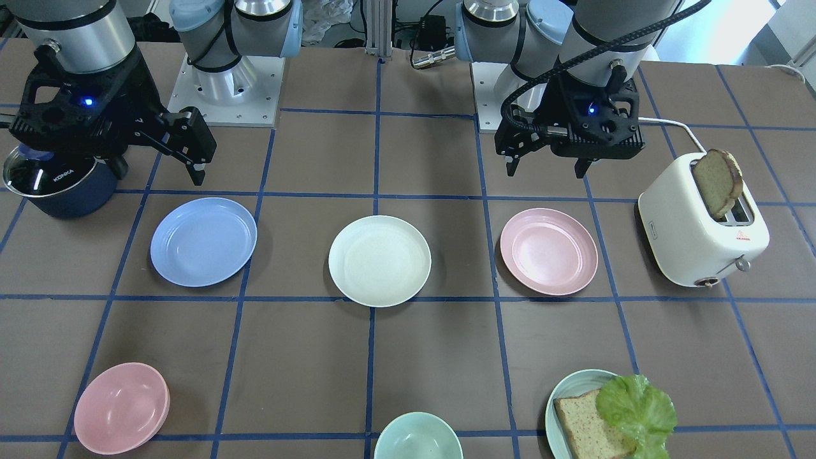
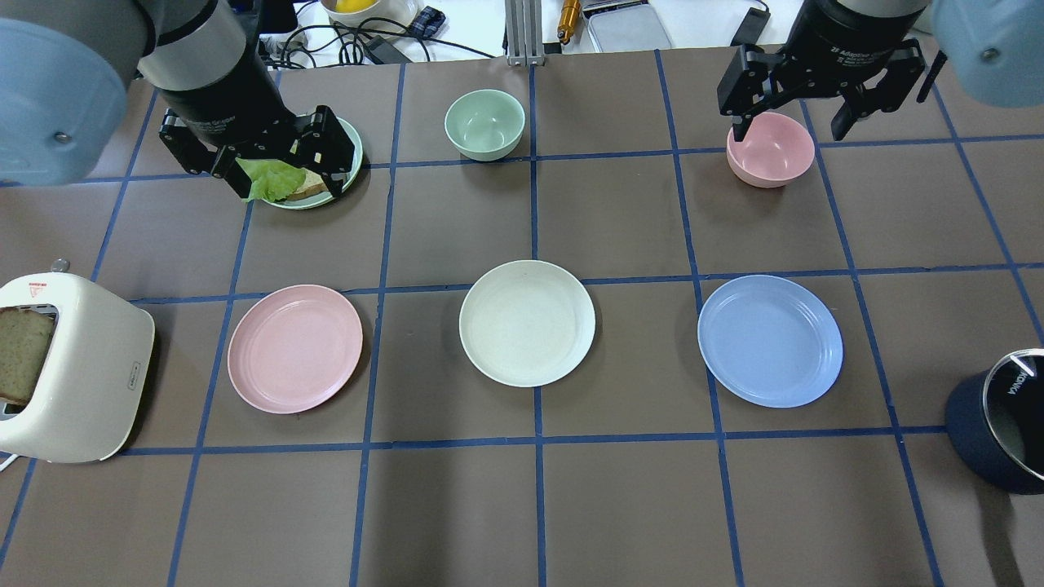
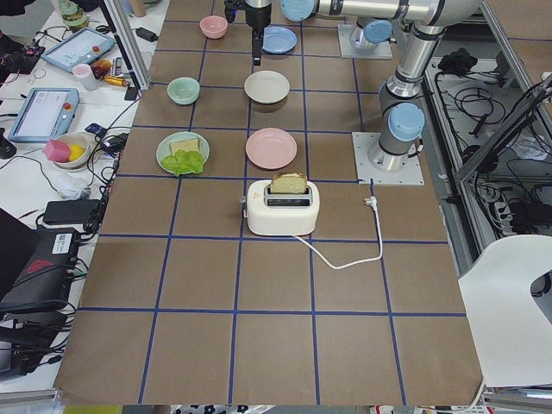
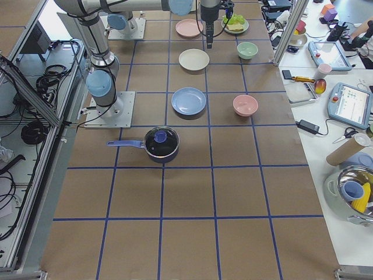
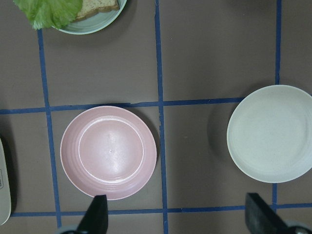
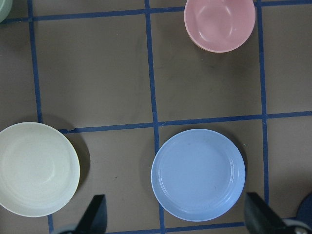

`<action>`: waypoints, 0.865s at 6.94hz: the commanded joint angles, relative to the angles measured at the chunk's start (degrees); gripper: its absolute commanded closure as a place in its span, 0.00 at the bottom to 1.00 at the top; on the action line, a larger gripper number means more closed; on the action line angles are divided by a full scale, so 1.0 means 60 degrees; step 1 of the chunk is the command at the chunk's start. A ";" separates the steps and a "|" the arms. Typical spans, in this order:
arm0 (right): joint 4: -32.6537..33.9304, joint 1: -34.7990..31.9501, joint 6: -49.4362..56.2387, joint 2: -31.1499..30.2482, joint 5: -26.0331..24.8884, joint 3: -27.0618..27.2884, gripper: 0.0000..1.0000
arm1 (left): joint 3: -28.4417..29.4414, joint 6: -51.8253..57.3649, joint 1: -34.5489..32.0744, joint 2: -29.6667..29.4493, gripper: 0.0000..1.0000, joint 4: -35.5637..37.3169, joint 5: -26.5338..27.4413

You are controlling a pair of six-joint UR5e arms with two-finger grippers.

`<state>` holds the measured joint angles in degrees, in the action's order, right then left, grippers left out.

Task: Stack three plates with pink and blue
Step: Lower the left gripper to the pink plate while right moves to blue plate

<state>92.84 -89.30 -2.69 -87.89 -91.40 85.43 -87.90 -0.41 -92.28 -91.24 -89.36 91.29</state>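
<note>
Three equal plates lie apart in a row across the table's middle: the pale pink plate (image 2: 295, 348), the cream-white plate (image 2: 527, 323) and the light blue plate (image 2: 770, 339). My left gripper (image 2: 281, 171) is open and empty, held high. In the left wrist view the pink plate (image 5: 108, 152) lies below it, with the cream plate (image 5: 270, 134) to its right. My right gripper (image 2: 789, 130) is open and empty, also held high. In the right wrist view the blue plate (image 6: 198, 174) lies below it.
A white toaster (image 2: 73, 375) with a bread slice stands left of the pink plate. A dark blue lidded pot (image 2: 999, 432) stands right of the blue plate. A pink bowl (image 2: 770, 149), a green bowl (image 2: 484, 124) and a green plate (image 1: 554, 398) with bread and lettuce sit on the far side.
</note>
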 commanded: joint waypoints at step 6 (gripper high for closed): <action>-0.0019 0.0000 -0.0049 -0.0029 -0.0001 0.0130 0.00 | -0.1532 -0.0210 -0.0059 -0.0173 0.00 0.1236 0.0019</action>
<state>92.75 -89.30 -2.79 -87.94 -91.30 85.63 -93.57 -1.06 -92.42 -91.95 -85.23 91.40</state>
